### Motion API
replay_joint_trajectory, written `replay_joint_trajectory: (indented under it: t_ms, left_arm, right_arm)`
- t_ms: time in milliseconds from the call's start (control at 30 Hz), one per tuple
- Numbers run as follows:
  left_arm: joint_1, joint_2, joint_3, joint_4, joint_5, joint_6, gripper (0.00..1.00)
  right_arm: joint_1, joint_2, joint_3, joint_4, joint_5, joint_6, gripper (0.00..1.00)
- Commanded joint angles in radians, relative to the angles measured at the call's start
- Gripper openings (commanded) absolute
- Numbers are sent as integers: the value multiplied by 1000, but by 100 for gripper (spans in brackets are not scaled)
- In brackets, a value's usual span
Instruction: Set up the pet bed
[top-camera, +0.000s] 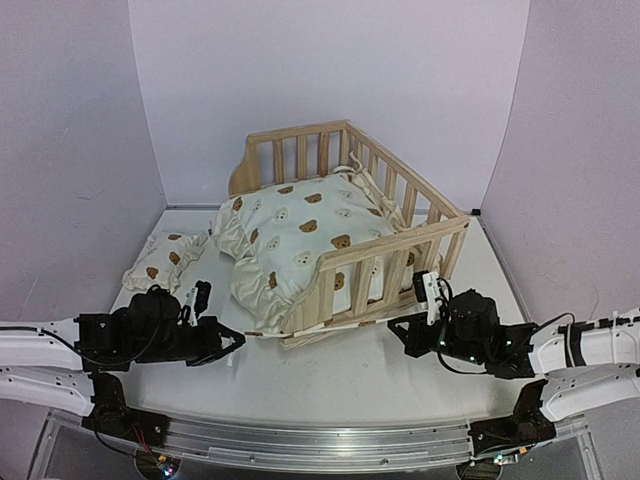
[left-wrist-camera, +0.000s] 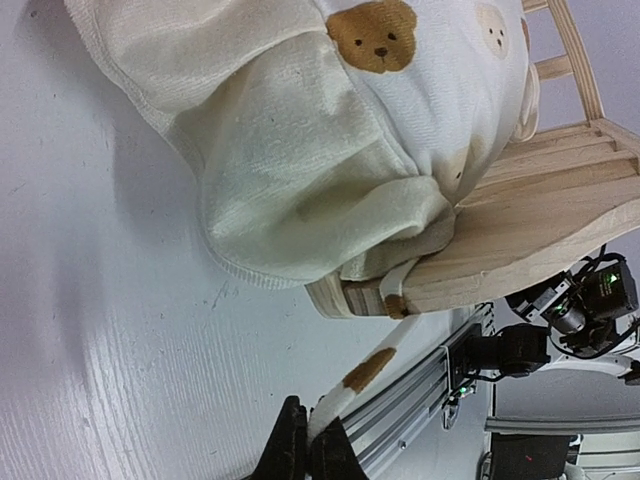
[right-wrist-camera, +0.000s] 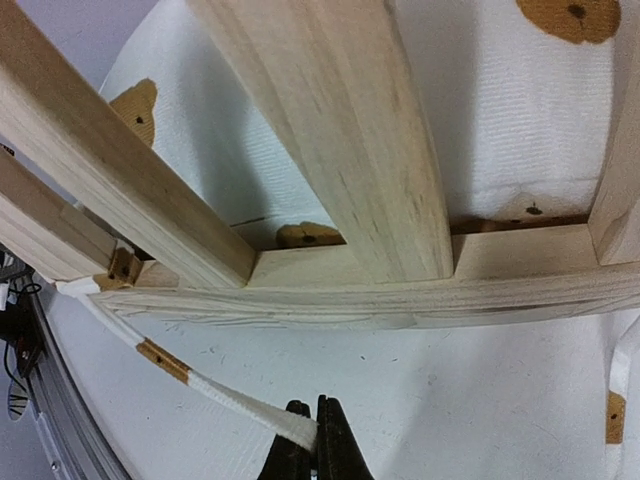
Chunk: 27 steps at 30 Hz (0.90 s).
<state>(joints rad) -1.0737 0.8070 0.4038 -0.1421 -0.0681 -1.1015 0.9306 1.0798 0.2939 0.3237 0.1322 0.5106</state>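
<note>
My left gripper (left-wrist-camera: 308, 428) and right gripper (right-wrist-camera: 310, 415) each pinch a cushion tie (left-wrist-camera: 365, 372), I think to knot it onto the frame (right-wrist-camera: 350, 298) ahead.

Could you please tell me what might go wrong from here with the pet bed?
1. The left gripper and right gripper each pinch a thin strap, the left tie and right tie, at their fingertips; a tug could slip either free.
2. The right tie runs straight to the pine frame, so pulling may drag or tip it.
3. The cushion bulges over the frame's open side and may slide out.
</note>
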Motion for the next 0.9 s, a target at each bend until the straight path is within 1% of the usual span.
replay_joint_trajectory:
  t_ms: [0, 133, 200, 233, 267, 333, 400, 433, 467, 567, 600, 733, 800, 867]
  left_arm:
    - [49, 30, 4, -263, -300, -40, 0]
    - [49, 84, -15, -235, -268, -64, 0]
    - [49, 102, -22, -207, -238, -66, 0]
    - [49, 110, -21, -200, -219, -66, 2]
    - [49, 114, -16, -200, -202, -65, 16]
    - [48, 106, -4, -201, -178, -61, 45]
    - [48, 68, 7, -201, -175, -48, 79]
    - [48, 47, 15, -201, -183, -41, 91]
    - [48, 27, 27, -209, -193, -29, 98]
    - [50, -3, 74, -230, -226, 23, 99]
    - [50, -7, 93, -230, -241, 53, 99]
    - [61, 31, 251, -236, -330, 249, 99]
    - [101, 79, 325, -221, -324, 364, 99]
    - [190, 123, 383, -184, -249, 450, 99]
  right_arm:
    - [-189, -20, -43, -120, 404, 48, 0]
    - [-214, 8, -29, -110, 444, 39, 0]
    - [-214, -12, -8, -174, 483, 72, 0]
    - [-214, -37, 17, -246, 489, 94, 19]
    - [-214, -75, 42, -368, 488, 128, 39]
    - [-214, -171, 107, -530, 441, 153, 69]
    - [-213, -266, 162, -650, 379, 149, 96]
    - [-213, -302, 193, -705, 365, 138, 98]
    - [-213, -320, 225, -750, 350, 114, 98]
    - [-213, -314, 338, -817, 226, -14, 98]
    - [-213, -301, 402, -842, 175, -55, 98]
    - [-214, -211, 610, -969, 100, -119, 98]
    - [-214, -152, 714, -1016, 75, -129, 98]
    - [-214, -79, 826, -1082, 75, -119, 98]
